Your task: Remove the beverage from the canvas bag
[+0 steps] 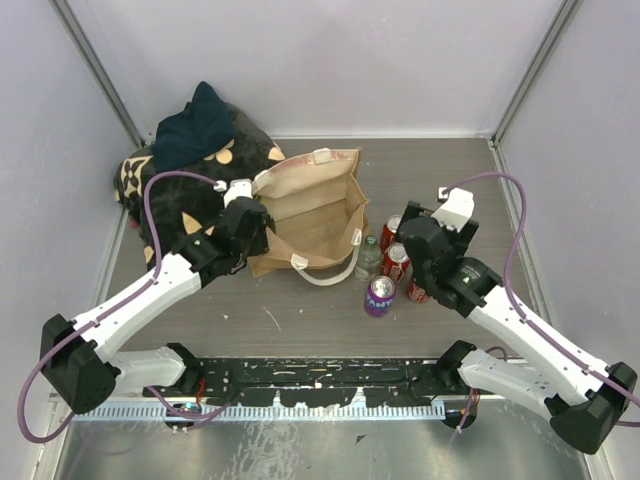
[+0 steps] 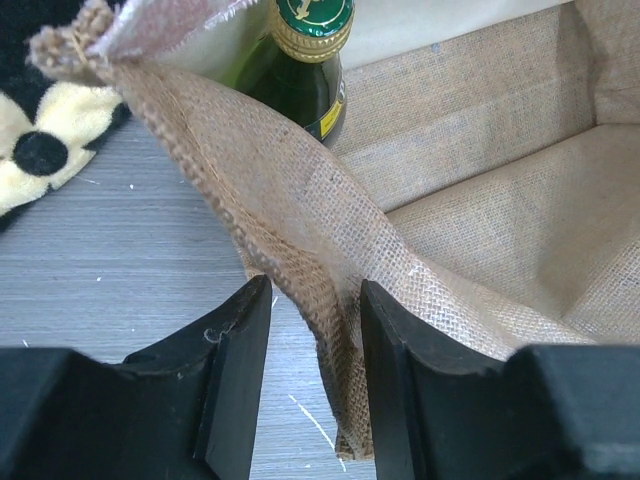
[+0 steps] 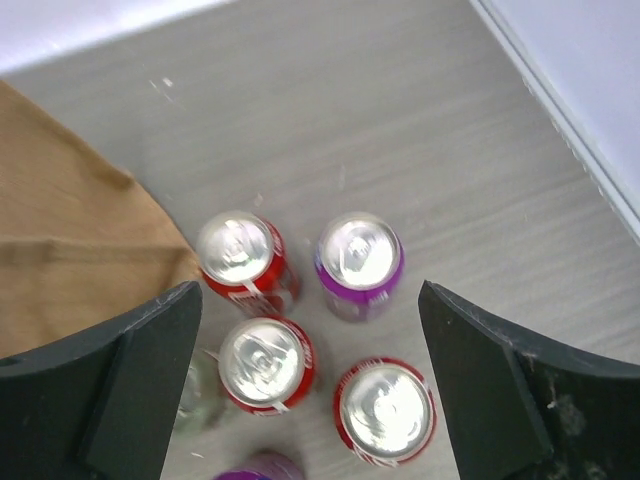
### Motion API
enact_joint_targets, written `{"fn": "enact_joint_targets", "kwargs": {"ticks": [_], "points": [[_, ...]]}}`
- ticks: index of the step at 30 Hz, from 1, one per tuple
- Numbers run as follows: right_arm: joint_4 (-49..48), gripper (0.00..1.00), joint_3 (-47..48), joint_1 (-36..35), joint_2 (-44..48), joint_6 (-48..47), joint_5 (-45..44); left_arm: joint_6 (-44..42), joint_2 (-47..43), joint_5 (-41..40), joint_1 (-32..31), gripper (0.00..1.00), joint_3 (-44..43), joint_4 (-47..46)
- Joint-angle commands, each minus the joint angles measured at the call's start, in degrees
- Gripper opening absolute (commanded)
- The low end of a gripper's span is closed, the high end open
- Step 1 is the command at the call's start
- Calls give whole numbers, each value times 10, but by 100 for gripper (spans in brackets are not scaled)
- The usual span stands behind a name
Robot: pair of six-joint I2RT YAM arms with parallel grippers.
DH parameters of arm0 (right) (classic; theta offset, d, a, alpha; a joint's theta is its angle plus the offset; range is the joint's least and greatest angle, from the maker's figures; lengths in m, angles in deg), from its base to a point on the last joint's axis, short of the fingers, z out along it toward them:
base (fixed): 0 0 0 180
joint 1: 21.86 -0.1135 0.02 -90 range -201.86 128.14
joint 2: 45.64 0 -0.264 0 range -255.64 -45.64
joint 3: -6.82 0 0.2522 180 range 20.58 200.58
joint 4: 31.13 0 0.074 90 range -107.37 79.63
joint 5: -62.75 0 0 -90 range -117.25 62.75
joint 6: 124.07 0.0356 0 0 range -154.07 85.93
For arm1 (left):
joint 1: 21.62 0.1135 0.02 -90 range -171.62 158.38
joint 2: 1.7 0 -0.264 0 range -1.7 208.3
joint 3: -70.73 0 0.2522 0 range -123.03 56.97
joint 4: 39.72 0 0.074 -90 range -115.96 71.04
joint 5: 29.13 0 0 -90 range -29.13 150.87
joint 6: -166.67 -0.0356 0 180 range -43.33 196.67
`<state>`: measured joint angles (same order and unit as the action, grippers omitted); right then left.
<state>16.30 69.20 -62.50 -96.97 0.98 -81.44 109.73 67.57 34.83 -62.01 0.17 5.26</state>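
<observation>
The tan canvas bag stands open at the table's middle. In the left wrist view a green glass bottle with a gold cap stands inside the bag, against its wall. My left gripper is open, its jaws astride the bag's left rim. The fabric touches the right finger and stands apart from the left finger. My right gripper is wide open and empty, above a cluster of cans to the right of the bag.
Red cans, purple cans and a clear bottle stand right of the bag. A black flower-print bundle lies at the back left. Grey walls enclose the table.
</observation>
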Motion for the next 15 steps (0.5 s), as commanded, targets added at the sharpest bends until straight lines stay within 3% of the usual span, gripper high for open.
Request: {"fn": "enact_joint_targets", "kwargs": {"ticks": [1, 5, 11, 15], "points": [[-105, 94, 77, 1, -21, -127, 20, -5, -14, -7, 1, 48, 8, 25], [-156, 88, 152, 1, -74, -184, 163, 4, -16, -12, 1, 41, 10, 39], [-228, 84, 227, 1, -179, -215, 426, 23, -28, -21, 1, 15, 21, 57], [-289, 82, 233, 1, -248, -221, 542, 28, -31, -29, 1, 12, 23, 61]]}}
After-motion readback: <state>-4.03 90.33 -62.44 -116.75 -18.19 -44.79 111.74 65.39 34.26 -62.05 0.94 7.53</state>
